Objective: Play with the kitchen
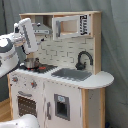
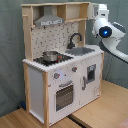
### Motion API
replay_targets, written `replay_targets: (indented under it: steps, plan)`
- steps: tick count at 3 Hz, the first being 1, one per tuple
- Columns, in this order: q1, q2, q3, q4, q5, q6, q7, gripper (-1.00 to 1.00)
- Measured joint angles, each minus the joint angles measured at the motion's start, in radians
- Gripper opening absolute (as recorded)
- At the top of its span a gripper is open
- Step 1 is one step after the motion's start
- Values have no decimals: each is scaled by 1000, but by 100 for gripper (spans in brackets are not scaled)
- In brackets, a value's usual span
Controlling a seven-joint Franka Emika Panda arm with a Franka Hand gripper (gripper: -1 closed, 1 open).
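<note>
Grey curtain hangs behind the kitchen (image 1: 60, 75), which stands on a wooden floor (image 2: 100, 112) in both exterior views. Only the first exterior view shows the gripper (image 1: 31, 61) above the steel pot (image 1: 32, 63) at the stovetop's rear; its fingers are spread. The second exterior view shows the pot (image 2: 50, 56) unobstructed, and the oven door (image 2: 64, 96).

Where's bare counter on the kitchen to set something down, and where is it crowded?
The rounded counter end beyond the sink is bare in the first exterior view. The strip in front of the sink is narrow but bare. The stovetop is crowded: the pot sits there, and the arm hangs over it. The faucet blocks the back of the sink.
</note>
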Motion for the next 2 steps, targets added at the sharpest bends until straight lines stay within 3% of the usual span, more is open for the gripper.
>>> replay_targets:
  steps: [1,2]
  plan:
    - [66,-42,-31,45,-10,-54,7,100]
    - [146,-71,-33,54,-18,-121,-9,100]
